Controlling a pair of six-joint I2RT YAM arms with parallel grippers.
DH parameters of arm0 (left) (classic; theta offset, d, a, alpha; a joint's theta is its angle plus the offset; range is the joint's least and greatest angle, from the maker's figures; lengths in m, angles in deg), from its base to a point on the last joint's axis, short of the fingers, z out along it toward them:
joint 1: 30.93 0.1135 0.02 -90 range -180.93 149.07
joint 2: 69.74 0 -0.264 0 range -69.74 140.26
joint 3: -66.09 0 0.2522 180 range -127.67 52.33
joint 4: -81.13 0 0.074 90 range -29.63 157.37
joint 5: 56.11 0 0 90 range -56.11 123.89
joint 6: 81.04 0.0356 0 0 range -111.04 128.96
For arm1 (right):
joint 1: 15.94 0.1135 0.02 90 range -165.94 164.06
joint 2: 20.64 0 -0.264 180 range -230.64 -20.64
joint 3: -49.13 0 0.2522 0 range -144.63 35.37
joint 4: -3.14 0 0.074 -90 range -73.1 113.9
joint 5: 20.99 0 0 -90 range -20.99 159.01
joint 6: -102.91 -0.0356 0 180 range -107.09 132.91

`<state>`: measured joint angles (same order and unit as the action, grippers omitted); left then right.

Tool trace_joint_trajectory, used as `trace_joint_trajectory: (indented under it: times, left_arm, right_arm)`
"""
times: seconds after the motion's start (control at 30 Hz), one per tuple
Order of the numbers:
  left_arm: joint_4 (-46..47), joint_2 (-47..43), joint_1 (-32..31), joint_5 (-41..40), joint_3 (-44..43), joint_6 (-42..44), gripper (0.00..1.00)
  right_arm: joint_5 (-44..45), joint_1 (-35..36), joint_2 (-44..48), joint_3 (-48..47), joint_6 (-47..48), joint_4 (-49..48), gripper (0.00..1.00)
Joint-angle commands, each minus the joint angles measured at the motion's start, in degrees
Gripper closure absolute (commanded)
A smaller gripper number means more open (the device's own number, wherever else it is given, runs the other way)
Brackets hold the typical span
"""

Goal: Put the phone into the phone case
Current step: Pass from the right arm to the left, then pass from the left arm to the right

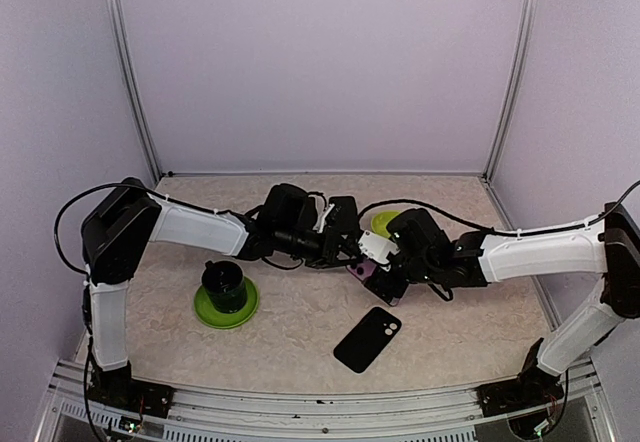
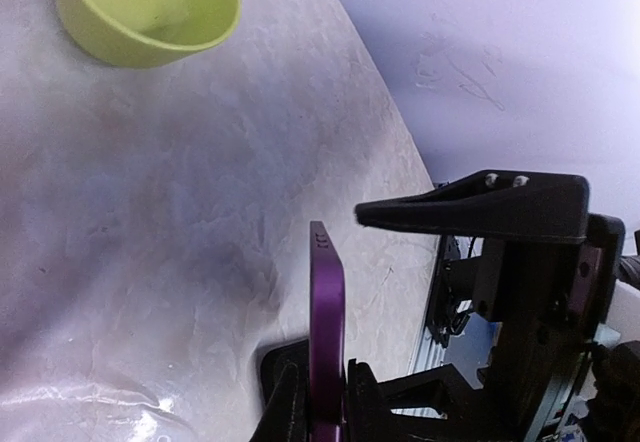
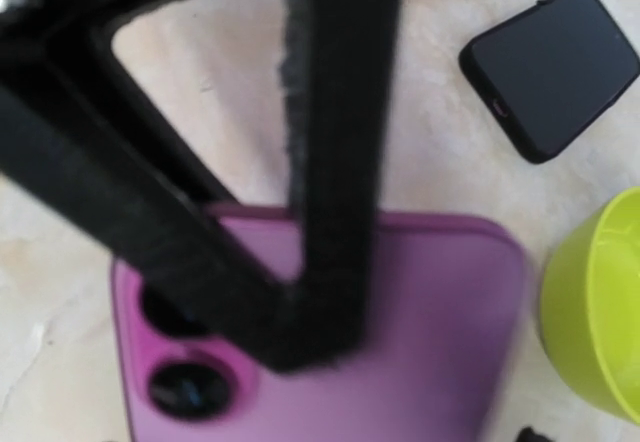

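Purple phone [image 2: 327, 332] pinched edge-on, tightly, by the left gripper [image 2: 326, 394].
Right gripper [image 1: 385, 280]: spread wide; blurred black fingers [image 3: 335, 162] cover the phone.

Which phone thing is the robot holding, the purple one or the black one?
The purple one. It stands up on its thin edge, clamped in the left gripper. The black one lies flat on the table, with nothing touching it.

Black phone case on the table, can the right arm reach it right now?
Probably yes: the black phone case lies flat and uncovered close to the right gripper, with nothing between them.
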<state>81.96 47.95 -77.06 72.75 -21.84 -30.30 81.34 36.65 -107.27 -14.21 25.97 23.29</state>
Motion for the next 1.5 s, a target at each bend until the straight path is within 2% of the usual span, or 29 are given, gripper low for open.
trace_joint_trajectory:
  times: [0.0,0.37,0.53,0.63,0.77,0.93,1.03,1.13,1.27,1.3,1.4,1.47]
  left_arm:
    - [2.7,-3.8,0.1,-3.3,1.2,-2.8,1.0]
    - [3.6,-8.7,0.3,-8.3,1.4,-9.5,1.0]
    - [4.2,-10.9,0.2,-10.2,1.7,-12.5,1.0]
    - [5.0,-12.2,0.1,-11.4,2.6,-15.1,1.0]
    - [4.6,-14.1,0.0,-13.0,3.3,-17.8,1.0]
    - [3.3,-15.7,-0.2,-14.8,3.6,-18.9,1.0]
    - [2.9,-16.2,-0.1,-15.1,3.8,-19.5,1.0]
    - [3.8,-16.1,-0.1,-14.7,4.3,-20.5,1.0]
    - [5.1,-15.8,0.1,-14.1,5.3,-21.5,1.0]
    - [5.1,-15.8,0.3,-14.0,5.3,-21.6,0.97]
    - [5.1,-16.0,0.6,-13.8,5.3,-21.4,0.88]
    - [5.1,-16.2,0.9,-13.6,5.3,-21.2,0.76]
  right_arm:
    - [3.0,1.3,3.0,2.0,0.0,-4.9,0.13]
    - [14.2,7.3,3.0,4.9,2.7,-10.1,0.08]
    - [25.6,9.4,0.6,5.3,3.0,-13.8,0.1]
    - [32.8,10.1,-2.9,4.8,4.1,-15.6,0.14]
    - [39.9,10.5,-6.5,4.4,6.3,-19.7,0.24]
    - [42.8,10.9,-8.4,3.8,8.9,-22.8,0.35]
    - [44.4,11.1,-9.2,3.9,11.0,-25.2,0.47]
    - [45.1,11.3,-10.0,4.0,12.8,-27.3,0.65]
    - [46.0,11.7,-10.7,4.4,14.8,-29.8,0.94]
    - [46.0,11.8,-10.7,4.6,15.3,-30.3,1.0]
    - [46.2,12.2,-10.4,5.3,16.6,-32.3,1.0]
    - [45.8,12.3,-10.0,5.7,17.1,-32.8,1.0]
